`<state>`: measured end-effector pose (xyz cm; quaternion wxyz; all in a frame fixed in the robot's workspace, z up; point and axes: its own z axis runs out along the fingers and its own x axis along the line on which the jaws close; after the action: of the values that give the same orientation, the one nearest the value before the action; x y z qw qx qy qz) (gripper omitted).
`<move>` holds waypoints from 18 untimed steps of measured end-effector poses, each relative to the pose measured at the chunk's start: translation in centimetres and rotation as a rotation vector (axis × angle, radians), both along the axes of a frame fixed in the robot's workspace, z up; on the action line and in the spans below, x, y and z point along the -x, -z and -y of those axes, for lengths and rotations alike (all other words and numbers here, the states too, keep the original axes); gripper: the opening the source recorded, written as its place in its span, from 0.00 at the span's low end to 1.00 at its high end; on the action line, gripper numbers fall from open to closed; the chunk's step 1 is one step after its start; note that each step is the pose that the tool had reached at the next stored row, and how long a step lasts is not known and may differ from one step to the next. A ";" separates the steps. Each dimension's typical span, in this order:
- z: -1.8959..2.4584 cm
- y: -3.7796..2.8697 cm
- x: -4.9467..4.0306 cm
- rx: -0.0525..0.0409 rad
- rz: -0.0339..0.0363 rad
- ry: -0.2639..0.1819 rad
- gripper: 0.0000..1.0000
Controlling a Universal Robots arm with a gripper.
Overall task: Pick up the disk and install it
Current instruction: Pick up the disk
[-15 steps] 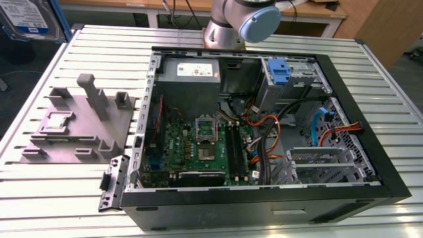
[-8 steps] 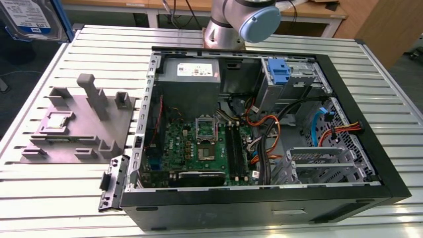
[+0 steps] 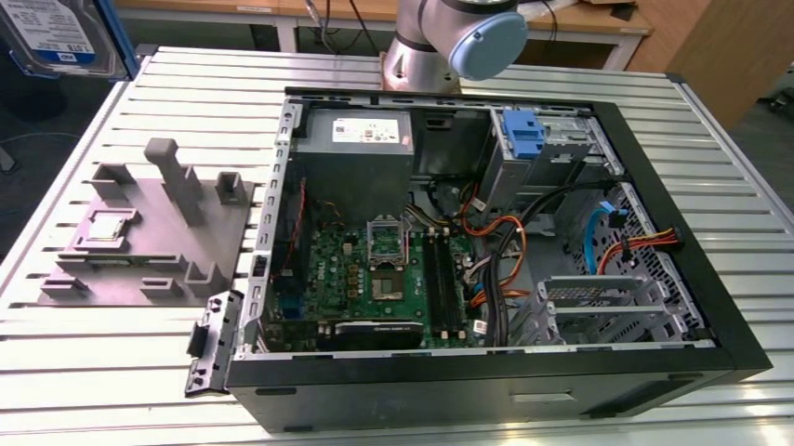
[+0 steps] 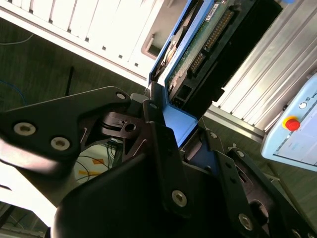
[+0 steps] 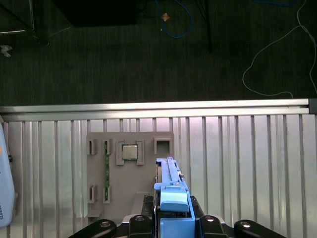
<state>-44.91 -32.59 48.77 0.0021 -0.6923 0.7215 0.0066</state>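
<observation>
A: Where was the disk (image 5: 171,179)?
B: Edge-on in the jaws, which were closed on its blue carrier frame, above the grey fixture plate (image 5: 124,184).
A: Room around its edges?
B: Open air; beyond lay the bench (image 5: 198,106) rim, then floor (image 5: 148,59). In the exterior view it hung at ten o'clock from the open computer case (image 3: 471,395), well apart from its rim.

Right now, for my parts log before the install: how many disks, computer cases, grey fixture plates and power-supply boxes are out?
disk: 1, held in the gripper
computer case: 1
grey fixture plate: 1
power-supply box: 1, inside the case
Total: 4
</observation>
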 end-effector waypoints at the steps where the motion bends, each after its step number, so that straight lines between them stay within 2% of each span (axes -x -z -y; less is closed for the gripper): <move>1: 0.03 0.00 0.00 0.0000 0.0000 0.000 0.37; 11: 0.50 0.01 0.00 0.0008 0.0001 0.000 0.37; 18: 0.53 -0.28 0.00 0.0035 0.0000 0.000 0.37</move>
<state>-44.91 -33.12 49.06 0.0009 -0.6924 0.7215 0.0053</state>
